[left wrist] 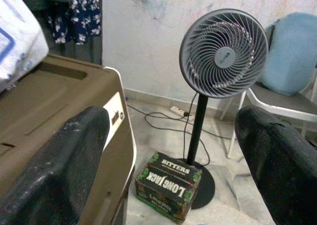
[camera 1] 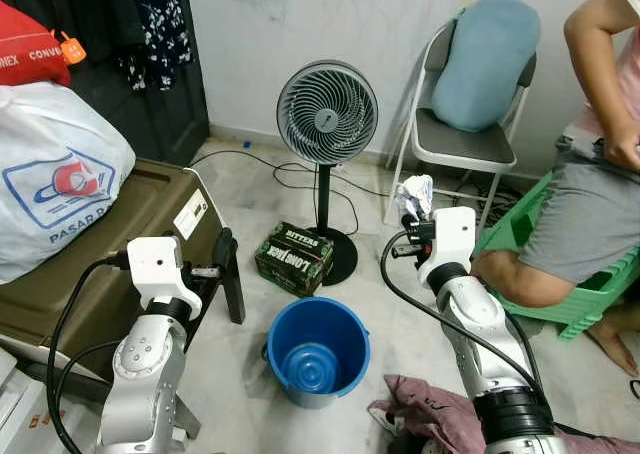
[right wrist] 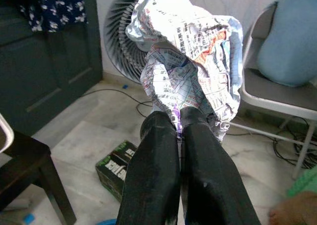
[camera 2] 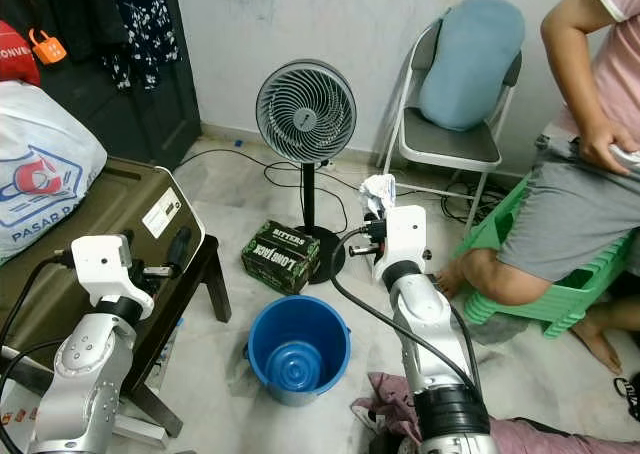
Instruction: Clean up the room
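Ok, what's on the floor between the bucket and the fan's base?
The green carton lies there, just behind the blue bucket and against the fan base's left edge, as the eye views show. The rest is bare floor.

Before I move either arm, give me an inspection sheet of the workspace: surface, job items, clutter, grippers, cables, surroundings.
Surface: pale marble floor, bare in patches.
Job's things: crumpled printed paper wad pinched in the right gripper; round blue plastic bucket standing open on the floor between the arms.
Clutter: green and black Long Jack carton at the fan base; mauve cloth heap by the right arm.
Grippers: right shut on the paper, held up; left gripper open, holding nothing.
Cables: black cords trailing behind the grey pedestal fan.
Surroundings: olive plastic case with a white shopping bag; folding chair with blue cushion; a seated person.
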You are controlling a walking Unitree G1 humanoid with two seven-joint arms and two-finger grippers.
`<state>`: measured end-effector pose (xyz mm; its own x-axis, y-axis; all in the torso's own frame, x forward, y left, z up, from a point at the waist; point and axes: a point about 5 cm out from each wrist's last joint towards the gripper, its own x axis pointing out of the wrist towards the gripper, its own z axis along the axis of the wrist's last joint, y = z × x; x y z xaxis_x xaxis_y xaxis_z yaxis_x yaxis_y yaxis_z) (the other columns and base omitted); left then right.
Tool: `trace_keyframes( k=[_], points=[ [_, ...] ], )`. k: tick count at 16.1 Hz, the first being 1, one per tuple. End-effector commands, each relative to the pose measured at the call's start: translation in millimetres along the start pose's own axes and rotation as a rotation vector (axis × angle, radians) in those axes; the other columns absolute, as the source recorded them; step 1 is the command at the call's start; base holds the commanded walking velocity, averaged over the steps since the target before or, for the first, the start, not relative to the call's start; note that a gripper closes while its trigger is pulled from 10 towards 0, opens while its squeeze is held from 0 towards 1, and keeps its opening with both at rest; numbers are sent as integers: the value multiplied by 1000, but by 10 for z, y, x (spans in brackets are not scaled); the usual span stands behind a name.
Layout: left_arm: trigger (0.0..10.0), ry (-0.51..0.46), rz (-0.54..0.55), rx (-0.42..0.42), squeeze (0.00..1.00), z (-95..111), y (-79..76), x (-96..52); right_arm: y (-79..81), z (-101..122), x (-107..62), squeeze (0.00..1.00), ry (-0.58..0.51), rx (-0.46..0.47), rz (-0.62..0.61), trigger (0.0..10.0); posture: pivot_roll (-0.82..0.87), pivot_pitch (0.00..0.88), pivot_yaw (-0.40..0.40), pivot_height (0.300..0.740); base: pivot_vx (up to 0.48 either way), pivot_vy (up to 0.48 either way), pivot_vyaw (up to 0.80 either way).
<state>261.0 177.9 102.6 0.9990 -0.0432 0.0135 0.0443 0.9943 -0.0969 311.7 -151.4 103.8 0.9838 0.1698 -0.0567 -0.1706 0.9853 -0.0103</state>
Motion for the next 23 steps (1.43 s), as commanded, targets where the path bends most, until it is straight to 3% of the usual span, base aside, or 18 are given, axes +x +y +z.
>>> trace_keyframes(
  k=[1,16,23],
  points=[
    [10000,-16,-12,0,0,29,-7,8,-20,68,35,0,-21,-1,-12,10000,-45,0,-77,740,277,0,0],
    [10000,-18,-24,-8,0,25,-22,12,-20,64,44,0,-18,-9,-3,10000,-45,0,-81,740,284,0,0],
    [10000,-3,-17,1,0,7,-20,15,-16,52,52,0,-12,-7,0,10000,-38,0,-84,740,76,0,-81]
  ],
)
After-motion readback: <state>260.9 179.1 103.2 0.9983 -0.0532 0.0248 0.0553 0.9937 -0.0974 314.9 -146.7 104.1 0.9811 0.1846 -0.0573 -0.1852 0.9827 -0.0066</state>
